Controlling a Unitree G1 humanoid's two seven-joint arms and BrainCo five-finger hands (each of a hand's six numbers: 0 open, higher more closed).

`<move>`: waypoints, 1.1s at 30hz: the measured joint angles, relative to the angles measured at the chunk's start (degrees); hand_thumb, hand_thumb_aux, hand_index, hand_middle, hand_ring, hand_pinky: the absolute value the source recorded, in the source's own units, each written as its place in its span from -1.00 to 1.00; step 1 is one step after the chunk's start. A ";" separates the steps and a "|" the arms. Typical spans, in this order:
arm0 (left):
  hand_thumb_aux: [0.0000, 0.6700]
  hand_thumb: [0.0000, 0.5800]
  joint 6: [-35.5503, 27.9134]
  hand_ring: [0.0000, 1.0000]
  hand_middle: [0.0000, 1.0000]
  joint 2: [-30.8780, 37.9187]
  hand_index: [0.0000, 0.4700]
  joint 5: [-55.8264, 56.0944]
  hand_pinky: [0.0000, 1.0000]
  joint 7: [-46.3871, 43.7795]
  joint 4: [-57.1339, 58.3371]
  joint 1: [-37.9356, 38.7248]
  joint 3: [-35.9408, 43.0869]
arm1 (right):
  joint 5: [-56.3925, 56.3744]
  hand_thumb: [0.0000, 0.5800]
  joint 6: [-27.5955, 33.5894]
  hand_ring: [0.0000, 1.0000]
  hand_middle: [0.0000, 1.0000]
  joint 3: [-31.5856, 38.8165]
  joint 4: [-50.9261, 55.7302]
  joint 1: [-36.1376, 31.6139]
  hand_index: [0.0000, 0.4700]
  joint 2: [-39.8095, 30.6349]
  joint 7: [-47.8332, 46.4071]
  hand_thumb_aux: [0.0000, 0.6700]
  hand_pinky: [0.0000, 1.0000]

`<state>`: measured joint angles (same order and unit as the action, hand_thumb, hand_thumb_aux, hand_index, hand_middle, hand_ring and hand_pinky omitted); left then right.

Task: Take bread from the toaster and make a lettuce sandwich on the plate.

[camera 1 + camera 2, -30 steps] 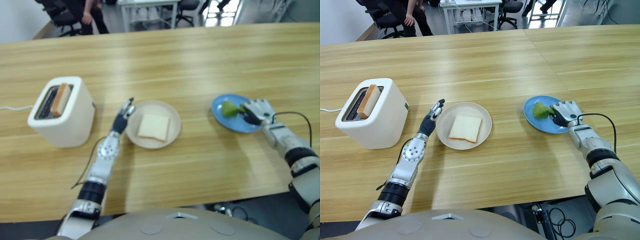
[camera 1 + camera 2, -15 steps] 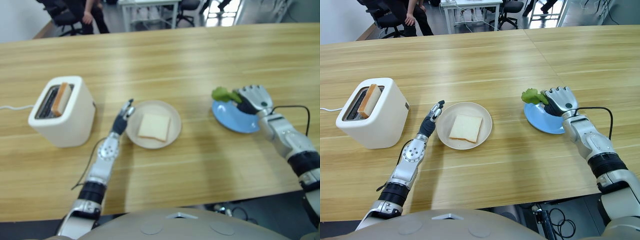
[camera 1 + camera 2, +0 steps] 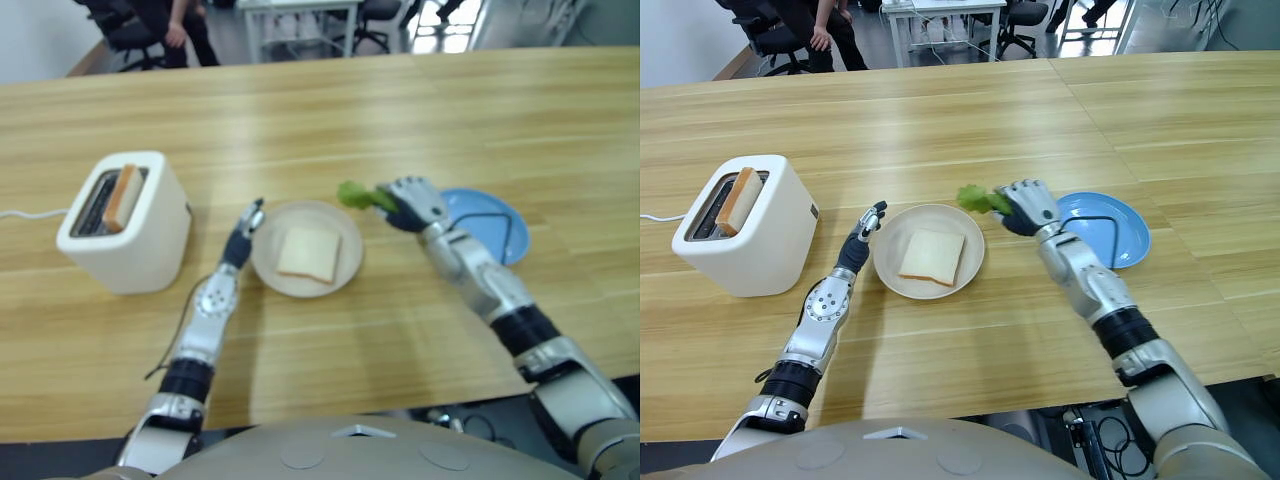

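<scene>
Right hand had its fingers curled round the lettuce, right by the 2 o'clock rim of the beige plate, where one bread slice lay. Left hand was straight-fingered and empty, just off the 9 o'clock rim. Toaster with another slice sat further out at 9, blue plate at 3. Loads of bare wooden table toward 12, office chairs beyond.

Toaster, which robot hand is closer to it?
Left. The left hand lies between the toaster and the plate; the right hand holds lettuce just off the plate's far right edge.
</scene>
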<state>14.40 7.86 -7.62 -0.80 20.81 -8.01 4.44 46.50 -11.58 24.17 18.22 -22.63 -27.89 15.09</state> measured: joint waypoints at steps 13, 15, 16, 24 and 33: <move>-1.00 -1.00 -0.01 -1.00 -1.00 0.00 -1.00 0.70 -1.00 -0.56 0.71 -0.23 0.01 | 0.98 1.00 -0.61 1.00 1.00 3.18 1.63 3.92 0.96 3.94 -3.12 1.00 1.00; -1.00 -1.00 -0.02 -1.00 -1.00 0.00 -1.00 0.70 -1.00 -0.56 0.71 -0.24 0.03 | 1.01 1.00 -0.78 1.00 1.00 3.32 1.63 4.41 0.96 4.30 -3.59 1.00 1.00; -1.00 -1.00 -0.03 -1.00 -1.00 0.00 -1.00 0.70 -1.00 -0.56 0.73 -0.24 0.03 | 1.06 1.00 -0.83 1.00 1.00 3.38 1.63 4.61 0.96 4.53 -3.82 1.00 1.00; -1.00 -1.00 -0.10 -1.00 -1.00 -0.05 -1.00 0.67 -1.00 -0.56 0.85 -0.24 0.12 | 1.11 0.63 -1.66 -1.00 -1.00 4.91 3.72 4.64 0.11 6.01 -5.16 0.14 -1.00; -1.00 -1.00 -0.18 -1.00 -1.00 -0.16 -1.00 0.65 -1.00 -0.55 0.88 -0.24 0.14 | 1.06 -1.00 -2.09 -1.00 -1.00 4.92 3.28 4.88 -1.00 5.84 -6.24 -1.00 -1.00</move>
<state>14.22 7.69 -6.97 -1.35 21.69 -8.24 4.58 47.56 -13.67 29.09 21.50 -17.74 -22.05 8.85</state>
